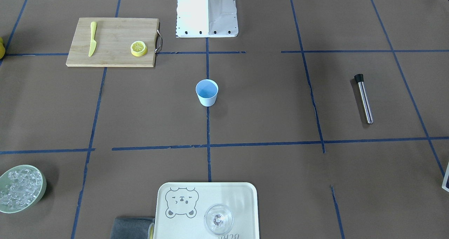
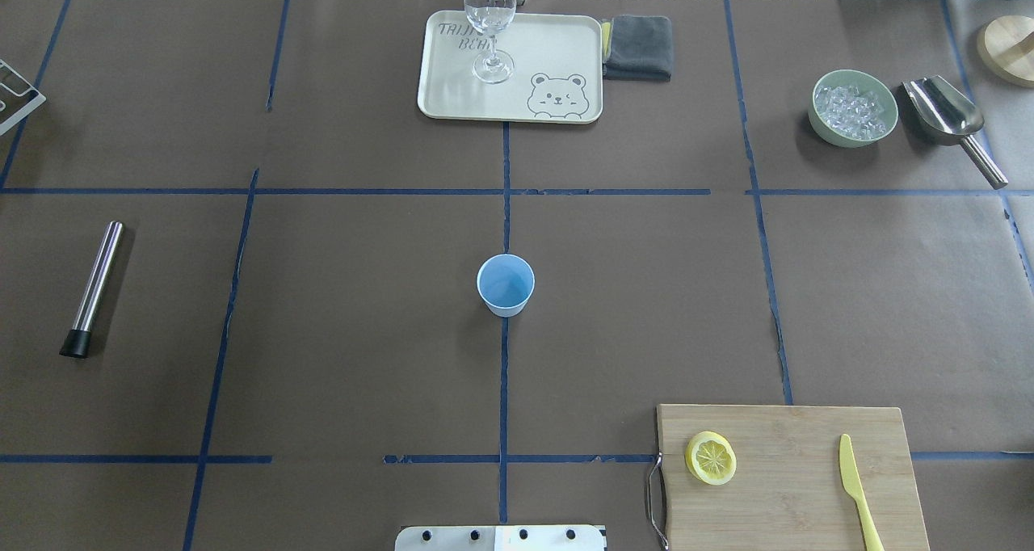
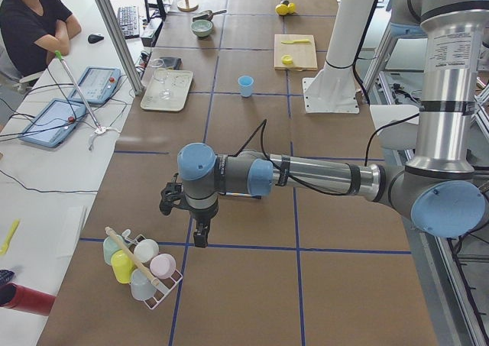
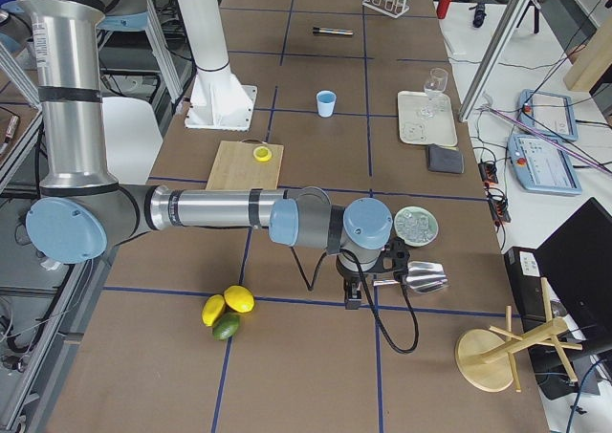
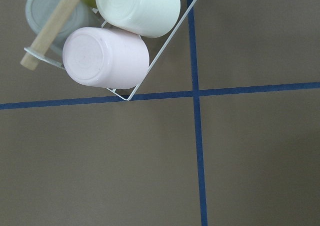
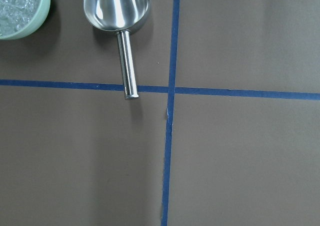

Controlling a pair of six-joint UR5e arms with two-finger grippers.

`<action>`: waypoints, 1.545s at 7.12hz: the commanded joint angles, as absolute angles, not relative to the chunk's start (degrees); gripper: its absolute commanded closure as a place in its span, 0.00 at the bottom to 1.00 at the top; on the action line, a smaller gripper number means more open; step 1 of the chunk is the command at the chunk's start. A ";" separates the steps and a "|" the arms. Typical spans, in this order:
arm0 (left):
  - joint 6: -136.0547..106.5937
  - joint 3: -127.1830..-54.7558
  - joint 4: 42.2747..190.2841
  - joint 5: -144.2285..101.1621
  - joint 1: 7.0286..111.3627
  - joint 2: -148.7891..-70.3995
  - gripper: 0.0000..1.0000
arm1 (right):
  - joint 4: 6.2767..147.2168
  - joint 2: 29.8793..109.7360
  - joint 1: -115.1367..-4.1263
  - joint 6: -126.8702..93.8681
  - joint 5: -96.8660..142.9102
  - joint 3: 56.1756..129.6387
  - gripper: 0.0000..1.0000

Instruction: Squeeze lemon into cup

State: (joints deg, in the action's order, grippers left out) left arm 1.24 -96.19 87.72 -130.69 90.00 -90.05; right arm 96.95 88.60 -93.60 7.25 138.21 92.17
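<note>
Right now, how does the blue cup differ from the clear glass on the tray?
The cup is opaque pale blue; the glass is clear. The cup is short and stemless; the glass is tall, stemmed. The cup stands on the table; the glass on the tray. Both are upright.

Lemon (image 2: 711,458) lies cut-face up, well apart from upright, seemingly empty cup (image 2: 506,284).

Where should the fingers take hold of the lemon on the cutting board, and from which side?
Probably best: come straight down from above and pinch two opposite sides of the yellow rind of the lemon. It lies flat on the cutting board with its cut face up, so the round rind is the free part, and the knife lies well apart from it.
</note>
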 commanded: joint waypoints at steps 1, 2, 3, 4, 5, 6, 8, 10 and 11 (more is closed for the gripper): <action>1.23 -96.24 87.71 -130.69 90.00 -90.17 0.00 | 96.68 88.59 -93.60 7.12 137.99 92.02 0.00; 1.23 -96.33 87.71 -130.69 90.00 -90.18 0.00 | 96.68 88.33 -93.52 6.95 137.73 92.02 0.00; 1.06 -96.33 87.80 -130.78 89.91 -90.26 0.00 | 96.68 88.16 -93.52 6.77 137.72 91.93 0.00; 1.05 -96.33 87.80 -130.78 89.91 -90.52 0.00 | 96.68 88.07 -93.34 6.07 137.72 91.85 0.00; 1.05 -96.59 87.98 -130.78 89.91 -90.61 0.00 | 96.59 88.41 -93.34 6.06 137.81 92.19 0.00; 1.05 -96.68 88.15 -130.87 89.91 -91.05 0.00 | 96.50 88.07 -92.47 5.98 137.64 93.42 0.00; 0.97 -97.81 88.24 -133.14 89.91 -92.02 0.00 | 96.59 88.59 -85.65 -7.45 132.31 103.91 0.00; 0.70 -100.36 88.16 -133.07 89.30 -93.07 0.00 | 96.59 91.48 -79.92 -16.05 132.01 114.30 0.00; -1.73 -101.68 88.24 -132.98 87.73 -94.03 0.00 | 96.59 92.28 -75.98 -23.65 131.92 119.39 0.00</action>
State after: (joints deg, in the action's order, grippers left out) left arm 0.16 -100.05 88.20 -133.03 89.08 -92.98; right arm 96.61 91.06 -80.32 -15.91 132.16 113.09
